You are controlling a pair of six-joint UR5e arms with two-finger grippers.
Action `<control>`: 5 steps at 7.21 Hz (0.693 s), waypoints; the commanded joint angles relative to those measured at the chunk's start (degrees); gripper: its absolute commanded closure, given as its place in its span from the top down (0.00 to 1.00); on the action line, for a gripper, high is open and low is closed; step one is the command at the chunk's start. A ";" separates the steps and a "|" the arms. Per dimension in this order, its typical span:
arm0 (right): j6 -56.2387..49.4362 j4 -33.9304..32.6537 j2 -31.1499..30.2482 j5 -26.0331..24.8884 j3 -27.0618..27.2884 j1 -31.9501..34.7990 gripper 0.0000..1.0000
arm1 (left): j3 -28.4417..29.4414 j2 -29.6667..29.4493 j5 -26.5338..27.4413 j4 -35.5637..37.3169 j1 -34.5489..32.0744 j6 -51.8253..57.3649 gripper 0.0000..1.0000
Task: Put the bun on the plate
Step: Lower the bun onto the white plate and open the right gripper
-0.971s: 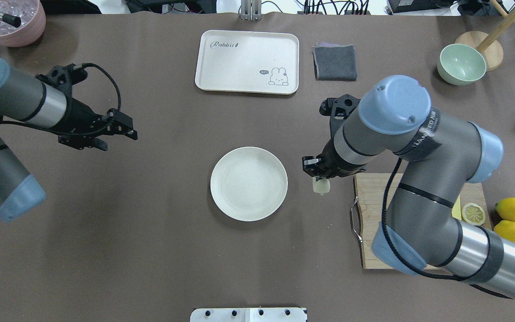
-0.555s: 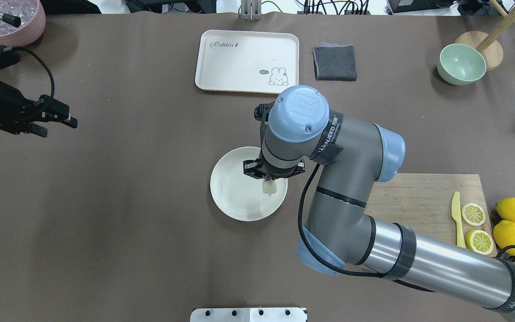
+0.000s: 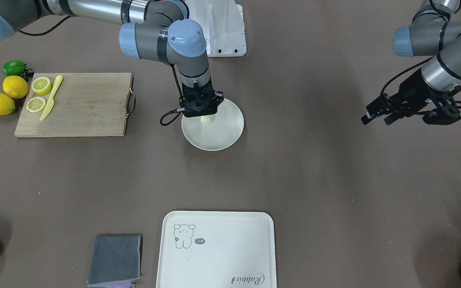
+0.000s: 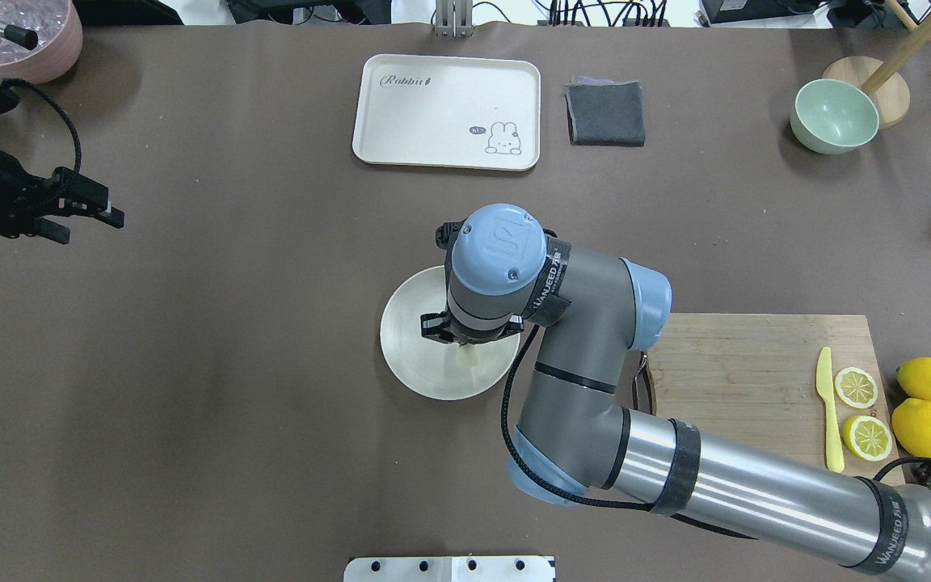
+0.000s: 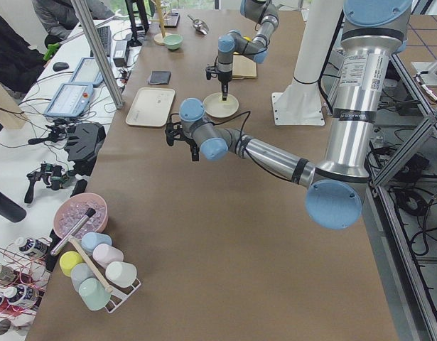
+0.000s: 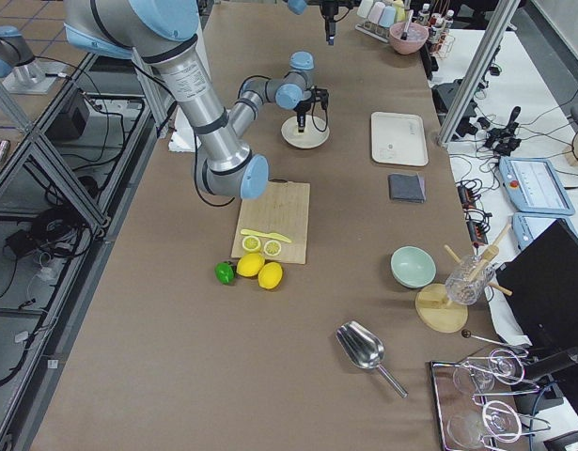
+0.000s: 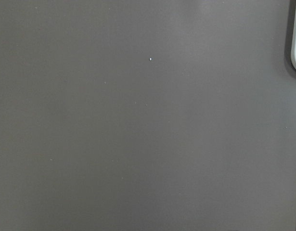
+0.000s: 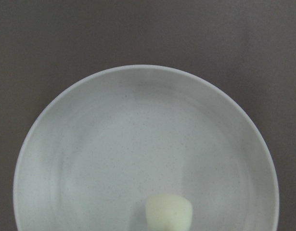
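Note:
The round off-white plate [image 4: 413, 364] lies mid-table, and it fills the right wrist view [image 8: 138, 70]. My right gripper [image 4: 467, 343] hangs over roughly the plate's middle, shut on the small pale cream bun [image 4: 470, 356]. From the front, the bun [image 3: 205, 119] pokes out below the right gripper [image 3: 205, 116], low over the plate [image 3: 222, 136]. I cannot tell whether it touches. The wrist view shows the bun [image 8: 169, 214] at the bottom edge. My left gripper [image 4: 92, 226] stands open and empty far to the left, also visible from the front [image 3: 375, 119].
A cream tray [image 4: 447, 111] and a grey cloth [image 4: 605, 113] lie at the back. A wooden cutting board [image 4: 748, 372] with lemon slices [image 4: 856, 386] and a yellow knife [image 4: 827, 408] lies right of the plate. A green bowl [image 4: 834, 115] stands back right, a pink bowl [image 4: 25, 48] back left.
My right arm carried the bun leftward from beside the cutting board to over the plate and lowered it. My left arm drew back to the left edge.

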 commanded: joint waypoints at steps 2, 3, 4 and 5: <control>1.04 0.90 2.61 -1.84 -3.42 -0.59 0.57 | 0.88 -0.09 0.06 -0.25 0.05 0.12 0.91; 1.04 0.91 2.44 -2.53 -3.51 -0.59 0.62 | 0.88 -0.09 0.06 -0.25 0.05 0.12 0.91; 0.95 0.91 2.44 -2.54 -3.60 -0.59 0.69 | 0.97 -0.09 -0.03 -0.25 0.05 0.03 0.91; 1.04 0.91 2.53 -2.54 -3.52 -0.59 0.74 | 0.97 -0.09 0.15 -0.25 0.05 0.03 0.92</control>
